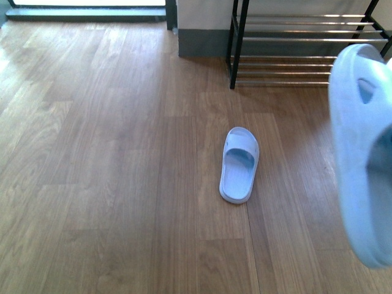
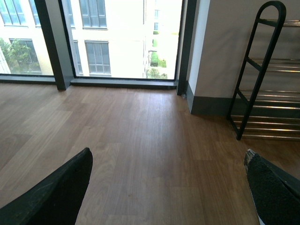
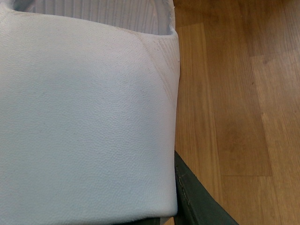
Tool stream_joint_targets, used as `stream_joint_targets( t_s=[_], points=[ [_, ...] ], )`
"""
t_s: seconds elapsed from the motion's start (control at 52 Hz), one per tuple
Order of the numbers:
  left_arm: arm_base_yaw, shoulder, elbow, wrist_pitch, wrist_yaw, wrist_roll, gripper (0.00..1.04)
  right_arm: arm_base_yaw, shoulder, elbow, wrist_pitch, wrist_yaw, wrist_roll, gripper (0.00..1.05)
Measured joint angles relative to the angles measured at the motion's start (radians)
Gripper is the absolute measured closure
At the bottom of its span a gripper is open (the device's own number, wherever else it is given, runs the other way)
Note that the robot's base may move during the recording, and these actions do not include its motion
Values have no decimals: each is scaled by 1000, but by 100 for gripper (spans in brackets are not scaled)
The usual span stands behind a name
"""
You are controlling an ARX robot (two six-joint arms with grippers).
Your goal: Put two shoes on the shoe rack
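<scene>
My right hand (image 3: 190, 199) is holding one pale blue slide, the held slide (image 1: 361, 153), up off the floor (image 1: 110, 153). In the right wrist view its textured strap fills most of the left side of the picture. One dark finger (image 3: 201, 211) lies against the strap's edge, and the other finger is hidden behind the shoe. In the front view the held slide hangs at the far right, close to the camera and blurred. It hangs roughly upright, and its upper end overlaps the lower right corner of the rack (image 1: 300, 49).

The other shoe, the floor slide (image 1: 239, 165), lies sole down on the wooden boards near the middle of the front view. Its strap end points toward the rack and its heel toward me. It is well short of the rack, roughly in line with the rack's left post, and nothing touches it.

The rack stands against the wall (image 2: 225, 47), with a thin black frame, a curved top end and shiny bars for shelves. A window (image 2: 117, 37) lies to its left.

My left hand (image 2: 168, 154) is spread wide, its two dark fingers (image 2: 56, 197) at either side of the left wrist view. Only bare floor shows between them.
</scene>
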Motion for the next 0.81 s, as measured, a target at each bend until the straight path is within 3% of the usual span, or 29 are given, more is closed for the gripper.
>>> stream_joint_targets(
  t_s=[0.212,0.808],
  points=[
    [0,0,0,0,0,0,9,-69,-353,-113,-140,-73,30,103],
    [0,0,0,0,-2,0,9,-71,-364,-116,-140,-80,34,103]
  ],
)
